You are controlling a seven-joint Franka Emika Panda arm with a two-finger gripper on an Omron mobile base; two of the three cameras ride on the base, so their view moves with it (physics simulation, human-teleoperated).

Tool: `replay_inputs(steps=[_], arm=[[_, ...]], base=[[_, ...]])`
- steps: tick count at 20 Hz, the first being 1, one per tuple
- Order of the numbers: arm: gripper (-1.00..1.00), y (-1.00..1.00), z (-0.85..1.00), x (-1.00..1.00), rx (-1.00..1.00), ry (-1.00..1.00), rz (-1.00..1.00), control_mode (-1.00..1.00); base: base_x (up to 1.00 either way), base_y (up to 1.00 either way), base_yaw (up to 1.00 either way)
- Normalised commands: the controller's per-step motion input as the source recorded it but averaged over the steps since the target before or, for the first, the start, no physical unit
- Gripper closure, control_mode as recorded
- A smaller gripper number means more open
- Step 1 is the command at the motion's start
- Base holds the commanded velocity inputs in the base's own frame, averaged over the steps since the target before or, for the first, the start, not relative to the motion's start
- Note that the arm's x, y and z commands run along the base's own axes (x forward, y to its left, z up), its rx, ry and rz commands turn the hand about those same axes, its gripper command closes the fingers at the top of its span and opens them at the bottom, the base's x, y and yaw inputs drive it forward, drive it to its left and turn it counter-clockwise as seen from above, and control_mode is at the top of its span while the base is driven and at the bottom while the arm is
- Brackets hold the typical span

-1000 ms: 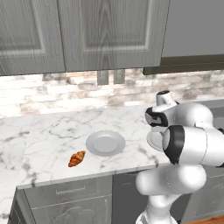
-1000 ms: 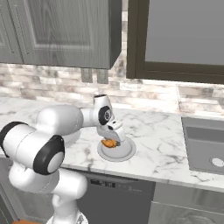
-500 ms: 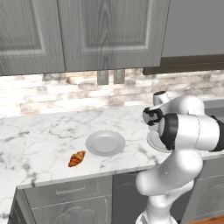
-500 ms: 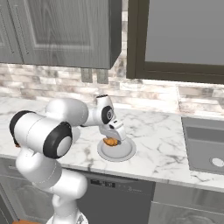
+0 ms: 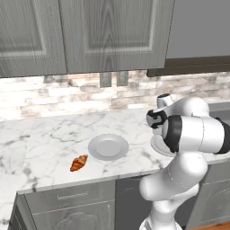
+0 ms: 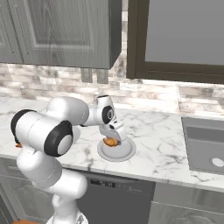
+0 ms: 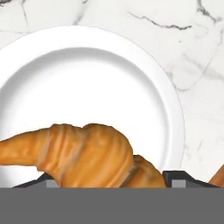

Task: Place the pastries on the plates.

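In the hand view, a golden ridged pastry (image 7: 87, 155) lies crosswise between my gripper's (image 7: 111, 180) two dark fingertips, just over a white plate (image 7: 87, 74). From the right base view my gripper (image 6: 113, 139) points down, shut on that pastry (image 6: 111, 142), low over the plate (image 6: 124, 153); I cannot tell whether the pastry touches it. The other pastry (image 5: 79, 162) lies on the marble counter, left and in front of the second plate (image 5: 108, 147), which is bare. My arm hides most of the first plate (image 5: 157, 146) in the left base view.
A sink basin (image 6: 205, 146) is set into the counter to the right. Wall cabinets (image 5: 90, 36) hang above, with a stone backsplash (image 5: 67, 94) behind. The counter's front edge (image 5: 90, 182) runs close to both plates.
My elbow has swung round while the hand stays over the plate with the pastry. Nothing on the counter has moved.
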Motion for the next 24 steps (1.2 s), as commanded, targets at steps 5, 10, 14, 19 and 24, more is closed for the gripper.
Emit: replay_inputs(steps=[5, 10, 14, 19, 24], arm=[[-1.00, 0.00, 0.00, 0.00, 0.00, -0.02, -0.01, -1.00], [-1.00, 0.00, 0.00, 0.01, 0.00, -0.03, 0.00, -1.00], [-1.00, 0.00, 0.25, 0.00, 0.01, -0.05, 0.00, -1.00], [-1.00, 0.43, 0.55, -0.08, 0.09, -0.01, 0.03, -1.00], [-1.00, 0.94, 0.36, -0.04, 0.09, -0.01, 0.21, -1.00]], base=[[0.00, 0.00, 0.00], [0.00, 0.00, 0.00], [0.00, 0.00, 0.00], [0.00, 0.00, 0.00], [0.00, 0.00, 0.00]])
